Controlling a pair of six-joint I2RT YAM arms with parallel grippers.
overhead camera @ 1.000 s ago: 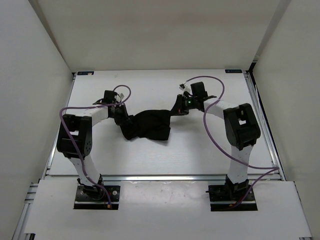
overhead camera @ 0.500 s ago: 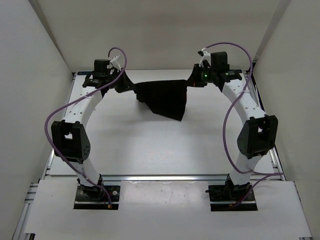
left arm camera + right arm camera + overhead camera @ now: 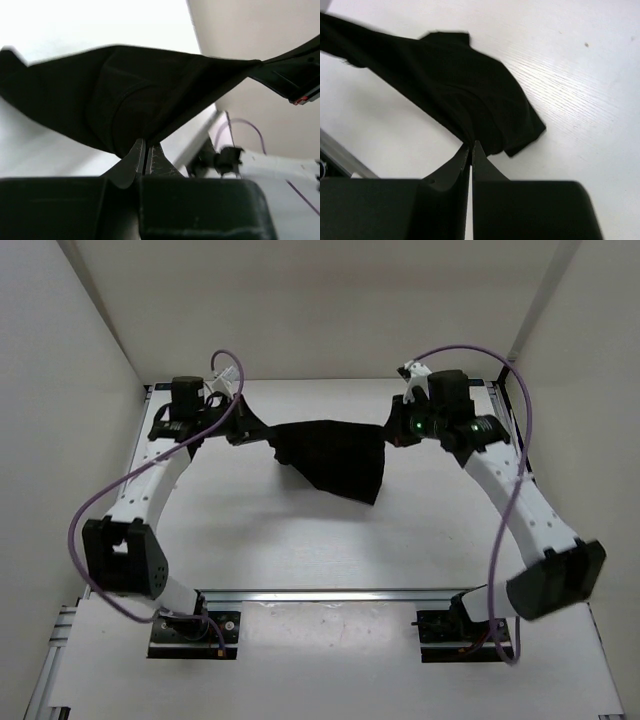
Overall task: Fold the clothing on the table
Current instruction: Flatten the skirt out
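The plain, matte black soft fabric garment (image 3: 335, 455) hangs stretched between both claws over the far part of the large flat white counter (image 3: 300, 550). The left claw (image 3: 243, 428) is pinched tight on one edge, and the cloth spreads straight ahead of its tips. The right claw (image 3: 392, 430) is clamped on the opposite edge. The loose bulk sags between and below them; whether it touches the counter is unclear.

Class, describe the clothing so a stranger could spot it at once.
Find the white table, toward its far edge. The clothing hangs there, stretched between the left gripper and the right gripper. It alone is soft, matte black fabric; the grippers are rigid.
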